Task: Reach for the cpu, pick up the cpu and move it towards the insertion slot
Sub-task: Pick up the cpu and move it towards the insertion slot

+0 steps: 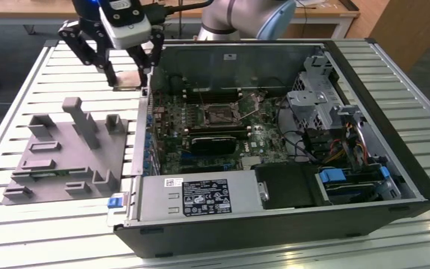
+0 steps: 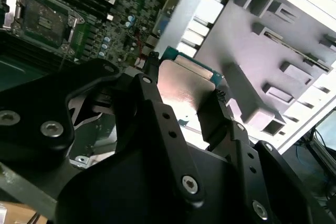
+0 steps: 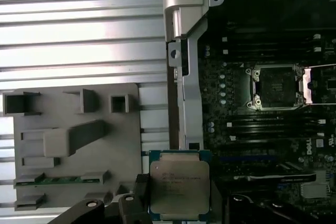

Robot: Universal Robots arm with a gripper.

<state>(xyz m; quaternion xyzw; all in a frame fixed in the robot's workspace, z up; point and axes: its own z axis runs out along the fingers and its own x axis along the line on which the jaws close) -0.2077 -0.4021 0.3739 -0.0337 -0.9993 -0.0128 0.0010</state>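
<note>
Claw (image 1: 129,84) fingers are closed on the cpu (image 3: 179,187), which I see held flat between them in both wrist views, lifted above the slatted worktop (image 1: 20,101). Beside the claw stands the open computer case (image 1: 275,218). Below it lies the grey fixture block (image 1: 65,157). Well apart, inside the case, sits the insertion slot (image 1: 218,115), its centre dark.
</note>
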